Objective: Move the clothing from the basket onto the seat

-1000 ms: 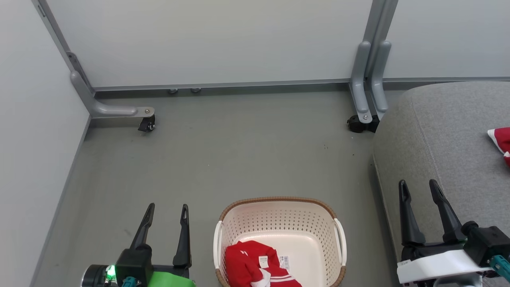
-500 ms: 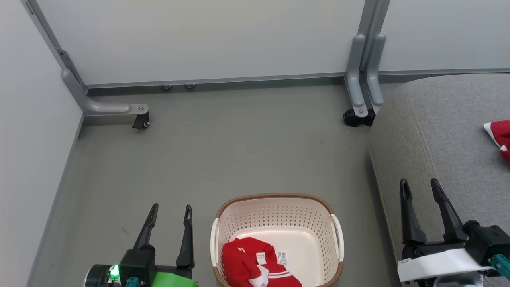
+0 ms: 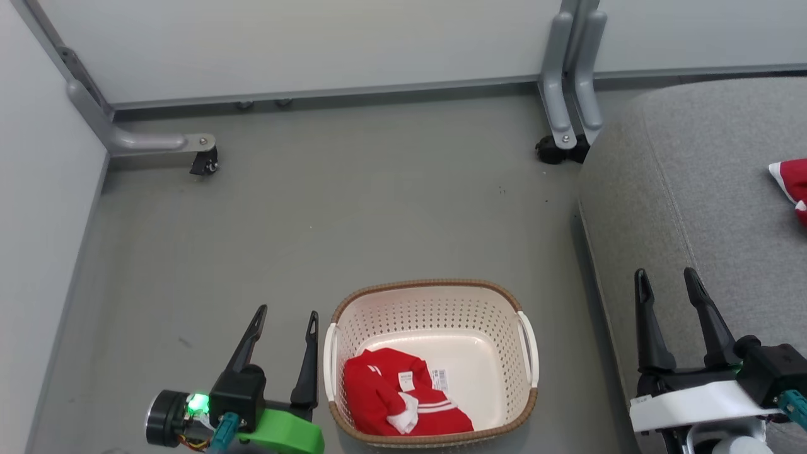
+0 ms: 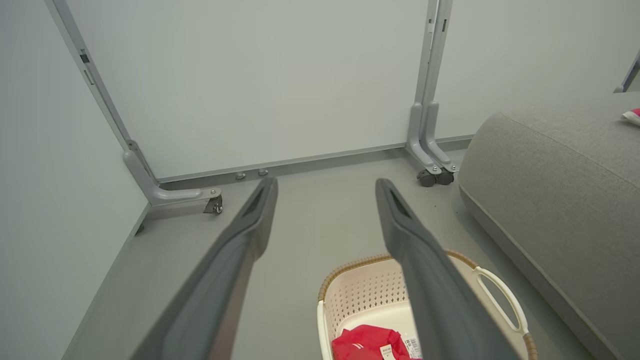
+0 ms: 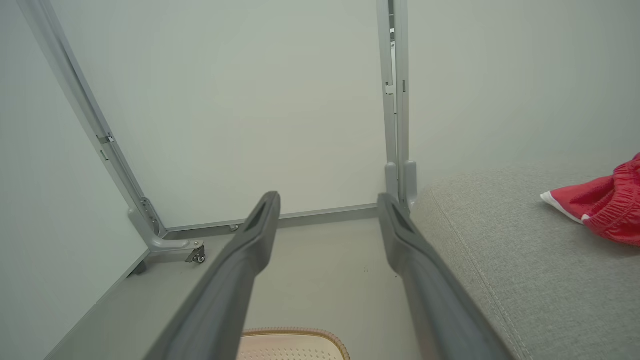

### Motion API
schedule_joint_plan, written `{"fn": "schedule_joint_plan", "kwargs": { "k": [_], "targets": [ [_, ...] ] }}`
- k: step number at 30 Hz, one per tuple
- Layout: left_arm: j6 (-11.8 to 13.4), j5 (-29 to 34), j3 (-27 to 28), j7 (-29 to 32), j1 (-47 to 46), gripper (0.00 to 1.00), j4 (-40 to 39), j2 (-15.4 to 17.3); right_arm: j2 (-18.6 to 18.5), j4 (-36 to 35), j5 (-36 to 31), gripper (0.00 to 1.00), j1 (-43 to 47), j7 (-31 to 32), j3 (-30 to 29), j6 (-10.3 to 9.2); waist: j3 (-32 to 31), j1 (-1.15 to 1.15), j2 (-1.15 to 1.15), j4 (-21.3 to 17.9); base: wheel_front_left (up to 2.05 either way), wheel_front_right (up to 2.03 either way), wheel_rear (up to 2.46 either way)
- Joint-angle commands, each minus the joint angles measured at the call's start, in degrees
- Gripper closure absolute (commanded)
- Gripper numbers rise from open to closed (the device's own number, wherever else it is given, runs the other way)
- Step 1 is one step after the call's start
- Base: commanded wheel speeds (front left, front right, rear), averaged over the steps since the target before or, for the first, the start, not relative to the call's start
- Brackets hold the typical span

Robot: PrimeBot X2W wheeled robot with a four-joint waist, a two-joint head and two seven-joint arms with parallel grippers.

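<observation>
One red garment (image 3: 397,397) with white stripes lies bunched in the near-left part of the basket (image 3: 429,285), a white tag showing on top of it. The other red piece (image 3: 791,186) already lies on the seat (image 3: 693,208), far over to the right. So I'd say the job is half done and the step in hand is going for the one in the basket.

The basket stands on the floor (image 3: 353,208) near the seat's rounded end, with a strip of floor between them. The left gripper (image 3: 287,312) hangs just outside the basket's left handle, beside the garment rather than over it. Its fingers are spread apart and hold nothing. The right gripper (image 3: 666,272) hovers at the near edge of the seat, likewise spread and empty, well apart from the garment with the basket's right wall between.

To my eye the left one is the closer. It would need to swing in over the rim, tip down and pinch a thick fold, so the whole piece lifts clear without trailing on the rim.
</observation>
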Motion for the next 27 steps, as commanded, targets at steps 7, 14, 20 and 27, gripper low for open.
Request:
{"fn": "schedule_joint_plan", "kwargs": {
  "k": [7, 14, 20, 27],
  "targets": [
    [-1.41, 4.45, -1.48, -0.02, -9.42, 0.0, 8.18, 2.2, -0.08, -1.09, 0.16, 0.0, -5.01, -0.17, -0.62, -0.02, 13.6, 0.0, 0.0, -5.23, 0.0, 0.0, 0.0],
    [-3.79, 11.13, -7.13, 1.13, -21.71, 0.0, 23.2, 4.79, -0.08, -0.78, 1.75, 0.0, -8.7, -0.18, 0.12, -0.02, 22.17, 0.0, 0.0, -7.93, 0.0, 0.0, 0.0],
    [-6.64, 15.94, -13.69, 8.98, -31.64, 0.0, 34.86, 5.62, -0.05, -1.33, 3.67, 0.0, -11.95, -0.17, 2.58, -0.02, 28.48, 0.0, 0.0, -10.53, 0.0, 0.0, 0.0],
    [-7.65, 15.79, -25.0, 15.39, -41.01, 0.0, 45.12, 5.9, -0.04, -1.71, 4.7, 0.0, -14.97, -0.18, 4.93, -0.02, 35.3, 0.0, 0.0, -13.51, 0.0, 0.0, 0.0]
  ]
}}
